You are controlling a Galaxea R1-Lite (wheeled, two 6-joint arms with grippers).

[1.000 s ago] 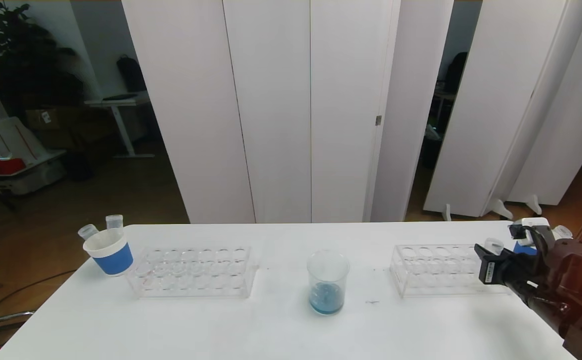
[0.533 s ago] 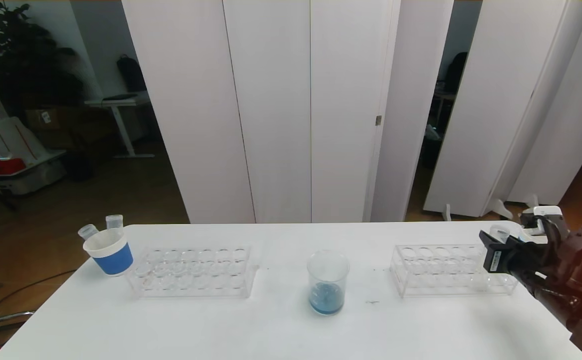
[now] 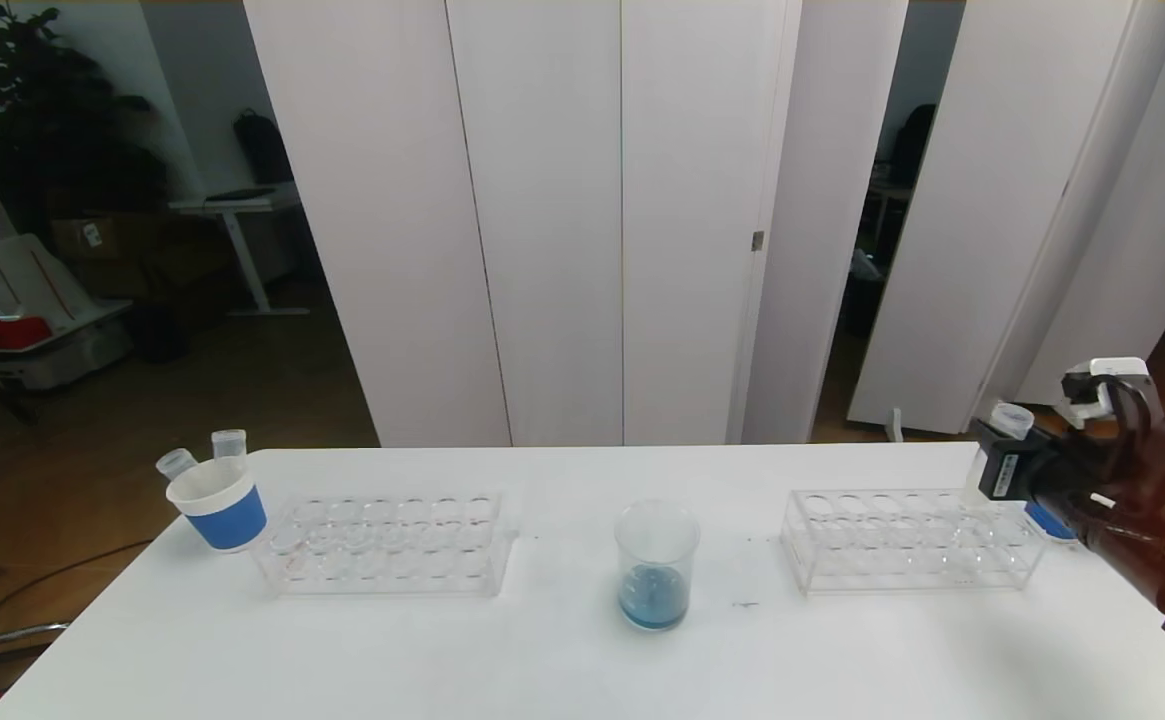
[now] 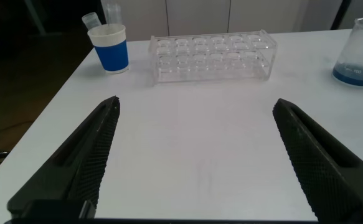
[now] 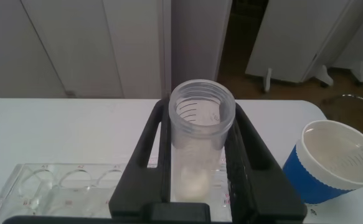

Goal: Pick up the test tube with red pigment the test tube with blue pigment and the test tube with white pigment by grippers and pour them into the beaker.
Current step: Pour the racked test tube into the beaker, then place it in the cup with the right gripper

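Test tube with white pigment [image 5: 201, 134] stands upright between the black fingers [image 5: 249, 158] of the right gripper [image 3: 1008, 468], which is clenched on it above the table's [image 3: 542, 660] far right corner, over the right end of the right-hand clear rack [image 3: 907, 540]; a blue paper cup [image 5: 330, 163] sits just beside the gripper. Well off to its left the beaker [image 3: 655, 565], blue liquid in its bottom, stands mid-table between that rack and a second rack [image 3: 387, 545], beyond which another blue cup [image 3: 219, 503] holds two tubes, while the left gripper [image 4: 197, 155] hovers with jaws spread wide and nothing between them
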